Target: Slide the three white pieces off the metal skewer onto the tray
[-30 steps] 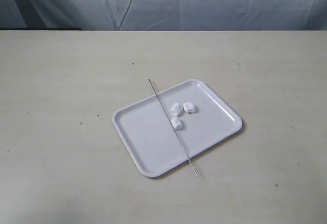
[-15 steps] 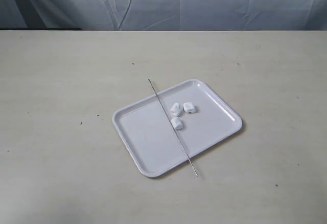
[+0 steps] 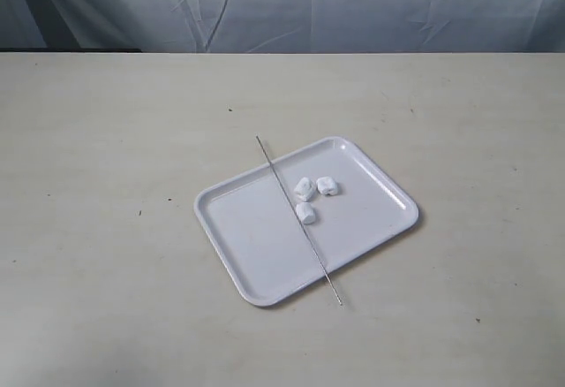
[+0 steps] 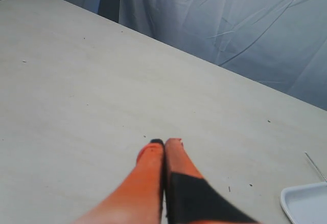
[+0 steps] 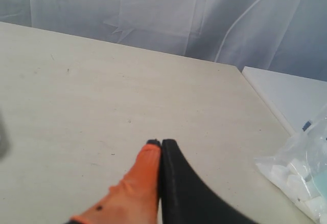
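The white tray [image 3: 256, 237] lies mid-table, turned at an angle. Three white pieces [image 3: 313, 194] sit loose on its floor, right of the metal skewer [image 3: 297, 216], which rests bare across the tray from far rim to near rim, both ends overhanging. No arm appears in the exterior view. My left gripper [image 4: 164, 142] is shut on nothing above bare table; a tray corner [image 4: 305, 203] and the skewer tip [image 4: 315, 165] show at that view's edge. My right gripper [image 5: 160, 143] is shut, empty, over bare table.
A pale table [image 3: 106, 184] stretches around the tray, backed by a grey-blue curtain [image 3: 309, 7]. In the right wrist view, a clear plastic bag [image 5: 301, 175] with white contents lies beside the table's edge.
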Tool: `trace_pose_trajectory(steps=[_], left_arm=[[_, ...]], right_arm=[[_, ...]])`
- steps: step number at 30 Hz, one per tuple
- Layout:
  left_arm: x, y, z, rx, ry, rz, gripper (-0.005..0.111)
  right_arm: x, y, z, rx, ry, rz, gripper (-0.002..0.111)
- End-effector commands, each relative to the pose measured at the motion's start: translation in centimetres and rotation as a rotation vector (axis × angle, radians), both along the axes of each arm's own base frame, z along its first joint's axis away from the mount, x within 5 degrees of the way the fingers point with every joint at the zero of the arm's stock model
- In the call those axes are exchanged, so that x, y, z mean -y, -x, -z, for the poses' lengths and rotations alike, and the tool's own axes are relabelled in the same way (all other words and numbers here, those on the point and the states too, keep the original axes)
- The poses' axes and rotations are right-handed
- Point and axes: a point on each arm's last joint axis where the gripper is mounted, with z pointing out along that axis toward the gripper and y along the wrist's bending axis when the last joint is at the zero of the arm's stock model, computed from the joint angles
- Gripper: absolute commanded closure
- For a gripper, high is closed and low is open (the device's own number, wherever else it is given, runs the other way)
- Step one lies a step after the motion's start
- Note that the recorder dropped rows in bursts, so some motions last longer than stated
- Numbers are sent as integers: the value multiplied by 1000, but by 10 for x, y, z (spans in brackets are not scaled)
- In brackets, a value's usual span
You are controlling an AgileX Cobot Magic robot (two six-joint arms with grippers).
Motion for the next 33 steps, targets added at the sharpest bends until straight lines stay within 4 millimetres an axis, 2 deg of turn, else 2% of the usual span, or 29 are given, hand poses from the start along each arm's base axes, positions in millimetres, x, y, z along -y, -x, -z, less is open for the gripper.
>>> trace_pose_trajectory(steps=[1,12,21,33], left_arm=[[0,0,1,9,-1,-2,107],[0,0,1,9,-3,-3,107],[0,0,1,9,-7,-3,107],[0,0,1,9,-7,-3,107]], right_arm=[[-1,0,0,10,-1,-10,109],[-6,0,0,11,-13,-108,109],[-6,0,0,30,-273,-51,109],[-6,0,0,30,-303,-44,109]])
